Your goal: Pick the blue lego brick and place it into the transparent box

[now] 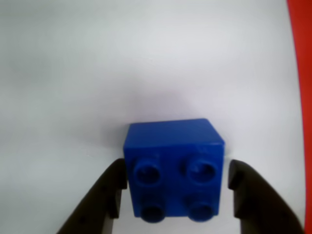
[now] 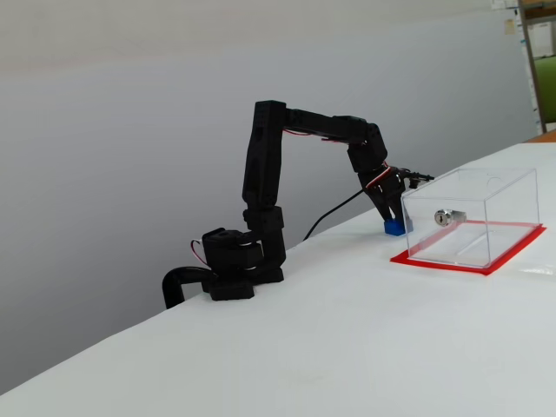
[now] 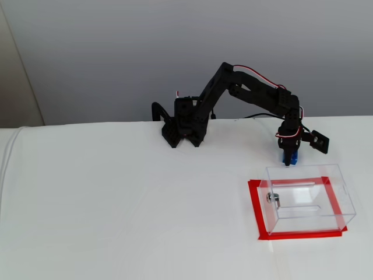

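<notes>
Beside the transparent box: grasp under way.
Open fingers straddle the blue lego brick, resting on the surface just outside the box; closing, lifting, placing remain.

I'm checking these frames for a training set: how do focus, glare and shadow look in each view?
Wrist view: soft focus, the blue lego brick and pincer blurred at the edges, faint shadow behind the brick. Both fixed views: even light, fairly sharp; pale reflections on the transparent box walls, weak shadows on the white table.
</notes>
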Robot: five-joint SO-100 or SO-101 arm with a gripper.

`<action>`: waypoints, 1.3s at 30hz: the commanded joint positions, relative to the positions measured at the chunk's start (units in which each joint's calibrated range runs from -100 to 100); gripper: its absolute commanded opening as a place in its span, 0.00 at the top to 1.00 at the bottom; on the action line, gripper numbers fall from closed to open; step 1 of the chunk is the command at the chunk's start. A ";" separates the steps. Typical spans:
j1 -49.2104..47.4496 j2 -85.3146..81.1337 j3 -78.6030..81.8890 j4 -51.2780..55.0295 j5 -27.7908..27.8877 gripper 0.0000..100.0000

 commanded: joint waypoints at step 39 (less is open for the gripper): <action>-4.98 -9.78 -26.23 -0.54 5.05 0.88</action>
